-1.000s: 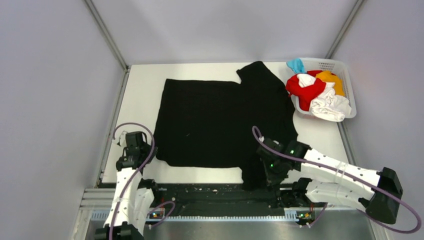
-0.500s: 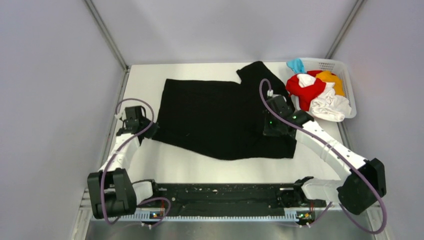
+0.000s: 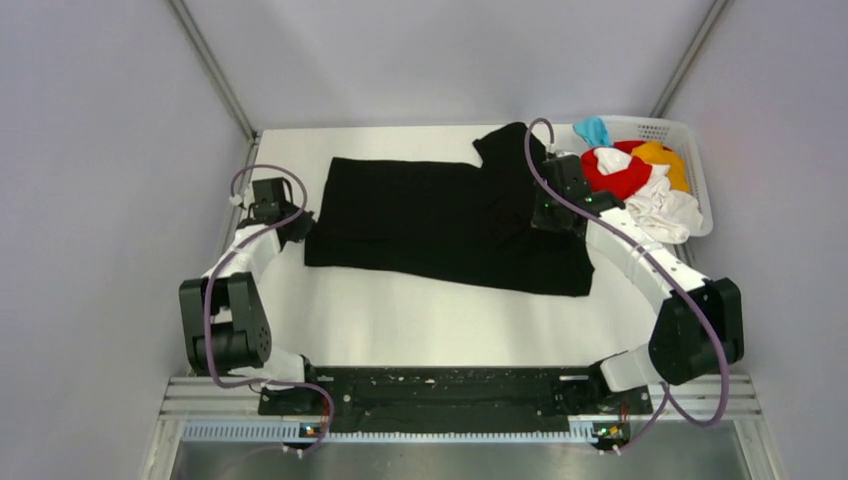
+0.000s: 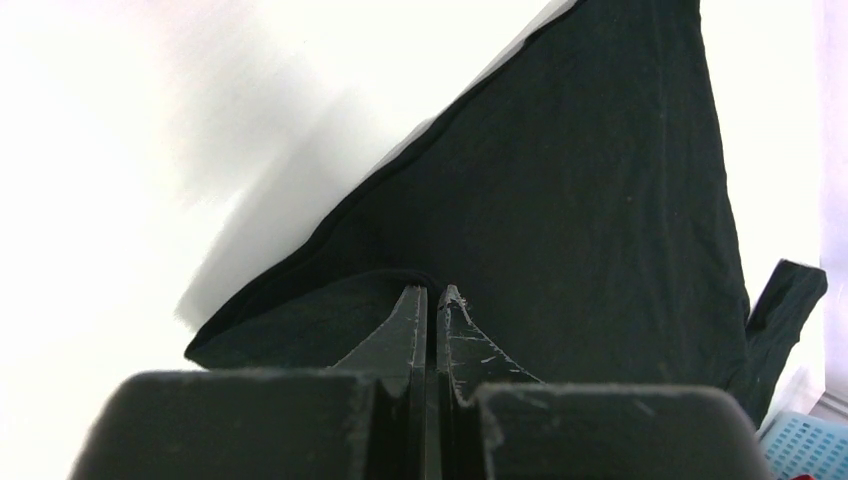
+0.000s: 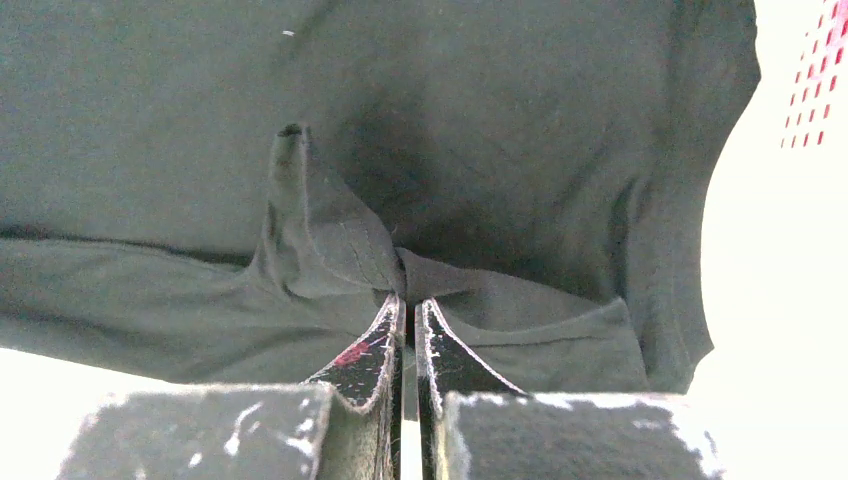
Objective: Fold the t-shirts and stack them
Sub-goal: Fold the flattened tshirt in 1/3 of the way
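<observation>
The large black t-shirt [image 3: 430, 220] lies across the table, its near half doubled back over the far half. My left gripper [image 3: 303, 222] is shut on its left edge; in the left wrist view [image 4: 432, 292] a hem fold sits between the closed fingertips. My right gripper [image 3: 541, 216] is shut on the shirt's right part near the sleeve; in the right wrist view [image 5: 408, 300] bunched cloth [image 5: 330, 225] is pinched between the fingertips. Red [image 3: 612, 172], white [image 3: 665, 212], orange-yellow [image 3: 662, 155] and light blue [image 3: 594, 130] shirts lie heaped in the basket.
The white plastic lattice basket [image 3: 700, 190] stands at the back right, close to my right arm. Bare white table [image 3: 420, 320] lies between the shirt and the arm bases. Grey walls close in the left, right and far sides.
Both grippers have carried the black shirt's near edge away from the bases toward the far side, folding it over. The shirt now covers a narrower band, with more bare table in front.
</observation>
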You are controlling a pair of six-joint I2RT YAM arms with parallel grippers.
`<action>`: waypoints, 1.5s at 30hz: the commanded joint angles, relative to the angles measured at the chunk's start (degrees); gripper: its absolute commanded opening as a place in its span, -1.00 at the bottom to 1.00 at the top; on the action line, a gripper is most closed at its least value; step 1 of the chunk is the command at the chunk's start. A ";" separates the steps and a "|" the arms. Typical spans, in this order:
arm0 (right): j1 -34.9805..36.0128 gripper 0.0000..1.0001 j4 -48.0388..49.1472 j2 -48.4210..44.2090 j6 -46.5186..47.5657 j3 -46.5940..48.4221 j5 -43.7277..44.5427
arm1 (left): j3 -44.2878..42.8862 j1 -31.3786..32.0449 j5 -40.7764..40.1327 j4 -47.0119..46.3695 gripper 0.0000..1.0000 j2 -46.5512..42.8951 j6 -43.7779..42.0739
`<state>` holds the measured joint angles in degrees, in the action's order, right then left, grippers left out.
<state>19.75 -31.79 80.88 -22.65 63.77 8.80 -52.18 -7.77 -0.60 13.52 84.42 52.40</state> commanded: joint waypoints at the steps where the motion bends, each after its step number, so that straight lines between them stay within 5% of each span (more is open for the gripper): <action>1: -1.97 -1.00 4.94 3.05 3.47 3.71 -0.65 | -4.50 -0.05 0.31 -2.65 -1.00 3.51 -1.05; 12: -5.88 -1.00 14.83 15.00 9.50 8.83 1.64 | -13.41 -0.05 0.07 2.96 -0.99 14.44 -2.83; 14: -6.00 -1.00 17.50 18.54 12.12 10.90 3.02 | -15.39 -0.05 2.52 4.03 -0.51 16.10 -4.02; 17: -5.95 -0.91 19.49 22.36 14.38 13.87 5.91 | -16.41 -0.05 3.54 4.68 -0.08 17.14 -5.05; 18: -5.95 -0.63 18.88 23.63 14.40 14.94 6.77 | -17.05 -0.05 3.62 5.47 0.17 17.46 -5.37; 19: -5.95 -0.24 17.75 24.64 14.57 16.41 6.57 | -17.77 -0.06 3.75 6.34 0.70 17.68 -5.91; 20: -5.97 0.04 16.72 25.35 14.74 17.53 6.42 | -18.39 -0.05 3.64 7.21 0.94 17.65 -6.50; 23: -6.02 0.44 13.39 25.80 13.48 19.81 9.48 | -20.58 -0.06 3.22 9.38 0.98 16.25 -7.49; 25: -6.04 0.92 12.07 23.98 11.68 19.21 10.22 | -21.33 0.03 3.87 9.96 0.97 13.99 -7.94; 26: -5.99 0.97 11.86 22.31 10.32 17.95 9.32 | -21.31 0.04 4.88 10.02 0.98 12.95 -8.19; 33: -5.22 0.98 16.80 12.35 2.35 2.17 -12.07 | -16.87 3.93 13.24 5.32 0.97 11.58 -9.87; 45: -2.09 0.97 21.22 16.88 -1.06 -9.95 -14.68 | -10.06 4.35 19.73 1.42 0.97 21.59 -9.55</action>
<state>16.78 -12.40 99.35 -21.41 58.17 -4.38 -67.48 -3.22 18.81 16.10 106.83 43.72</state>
